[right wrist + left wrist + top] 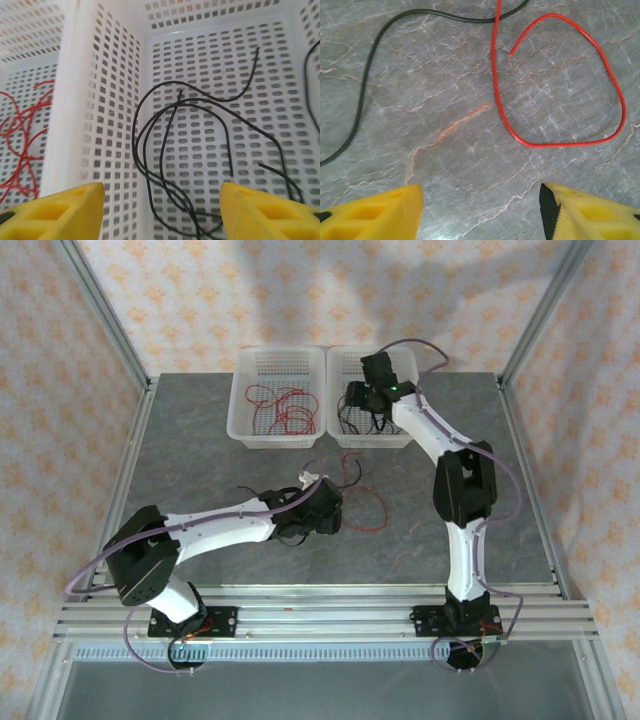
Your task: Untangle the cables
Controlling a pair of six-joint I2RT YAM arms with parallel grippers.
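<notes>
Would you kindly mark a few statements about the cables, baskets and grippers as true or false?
1. The left basket holds red cables. True.
2. The right gripper hangs over the left basket. False: it is over the right basket, above the black cables.
3. A red cable lies in a loop on the table. True.
4. The left gripper is shut on a black cable. False: its jaws are open over bare table, with nothing between them.
</notes>
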